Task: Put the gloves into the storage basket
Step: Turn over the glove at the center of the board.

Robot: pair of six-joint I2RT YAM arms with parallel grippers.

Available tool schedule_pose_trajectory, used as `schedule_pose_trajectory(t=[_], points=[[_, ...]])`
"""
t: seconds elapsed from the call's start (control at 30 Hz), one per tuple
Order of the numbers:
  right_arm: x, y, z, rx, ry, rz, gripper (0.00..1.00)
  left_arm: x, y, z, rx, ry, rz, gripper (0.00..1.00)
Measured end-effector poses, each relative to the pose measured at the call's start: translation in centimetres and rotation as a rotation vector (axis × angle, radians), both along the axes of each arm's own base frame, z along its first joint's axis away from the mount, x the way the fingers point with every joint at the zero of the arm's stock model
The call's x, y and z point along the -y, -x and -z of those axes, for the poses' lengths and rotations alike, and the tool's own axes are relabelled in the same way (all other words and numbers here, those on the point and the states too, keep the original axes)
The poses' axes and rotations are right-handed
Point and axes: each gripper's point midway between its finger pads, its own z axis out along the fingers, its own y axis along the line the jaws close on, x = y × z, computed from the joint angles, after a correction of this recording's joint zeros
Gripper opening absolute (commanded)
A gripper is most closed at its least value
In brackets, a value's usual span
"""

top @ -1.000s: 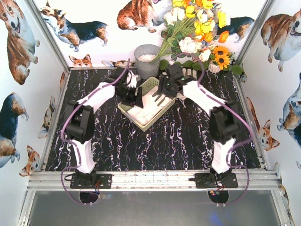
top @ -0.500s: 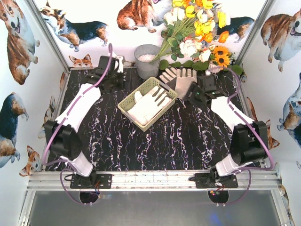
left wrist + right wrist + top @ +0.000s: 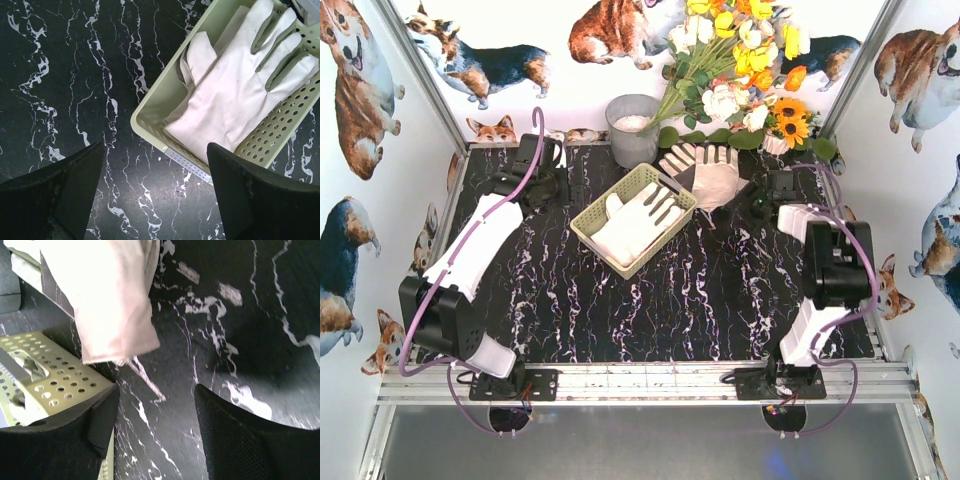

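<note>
A white glove (image 3: 638, 222) lies flat inside the storage basket (image 3: 610, 195). The other gloves (image 3: 705, 172), two as far as their overlap lets me tell, lie on the table (image 3: 570, 300) just behind the basket's far right corner. They look light, thin and limp, and would likely drape and fold when lifted. A pinch across the wide cuff (image 3: 115, 310) beside the basket seems the best hold. The left gripper (image 3: 155, 200) stands spread wide and the right gripper (image 3: 155, 435) part open, both holding nothing.

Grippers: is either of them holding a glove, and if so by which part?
Nothing is held. The left gripper is open and empty beside the storage basket; the right gripper is open and empty over the table, near a loose glove's cuff.
</note>
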Motion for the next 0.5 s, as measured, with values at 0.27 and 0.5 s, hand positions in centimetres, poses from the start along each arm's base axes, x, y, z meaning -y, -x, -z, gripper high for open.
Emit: schedule_pose_trajectory(t=[0.27, 0.5], points=[[0.0, -2.8, 2.1, 0.010, -0.082, 0.032, 0.48, -0.8, 0.1, 0.0, -0.007, -0.020, -0.027, 0.78], [0.5, -4.7, 1.9, 0.041, -0.102, 0.041, 0.33, -1.2, 0.3, -0.1, -0.010, -0.033, -0.038, 0.78]])
